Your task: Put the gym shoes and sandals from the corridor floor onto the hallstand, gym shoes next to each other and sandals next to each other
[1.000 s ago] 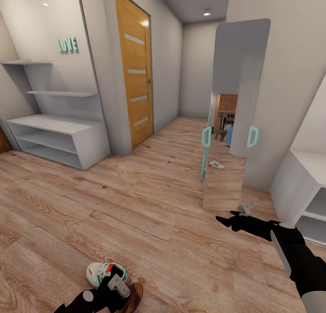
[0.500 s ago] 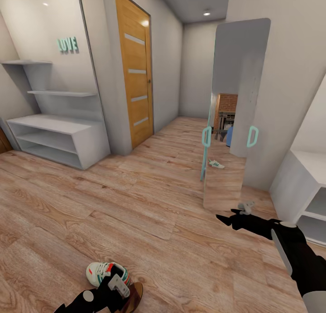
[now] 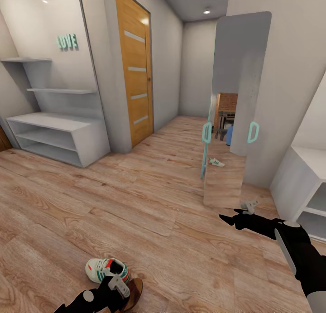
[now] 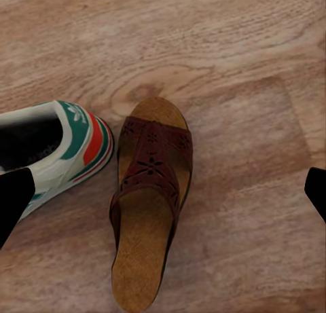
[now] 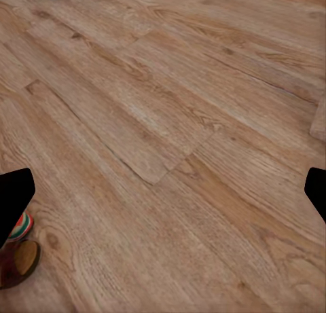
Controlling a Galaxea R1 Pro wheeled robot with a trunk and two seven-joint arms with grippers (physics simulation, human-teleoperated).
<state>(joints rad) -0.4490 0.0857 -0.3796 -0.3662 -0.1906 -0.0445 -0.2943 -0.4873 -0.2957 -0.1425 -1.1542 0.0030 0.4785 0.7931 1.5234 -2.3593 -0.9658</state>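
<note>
From the head, the corridor floor [image 3: 149,204] is stretching toward the grey hallstand [image 3: 59,138], well apart from a gym shoe [image 3: 105,268] and sandal [image 3: 134,293]. The left gripper [image 4: 163,191] is hovering spread above the sandal [image 4: 149,204], beside the shoe [image 4: 61,150]. The right gripper [image 5: 163,191] is hanging open over planks.

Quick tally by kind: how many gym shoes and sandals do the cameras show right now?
Gym shoes: 2, the near gym shoe and the far gym shoe at the mirrored door, possibly a reflection.
Sandals: 1, the sandal beside the near gym shoe.
Total: 3, none on the hallstand.
</note>
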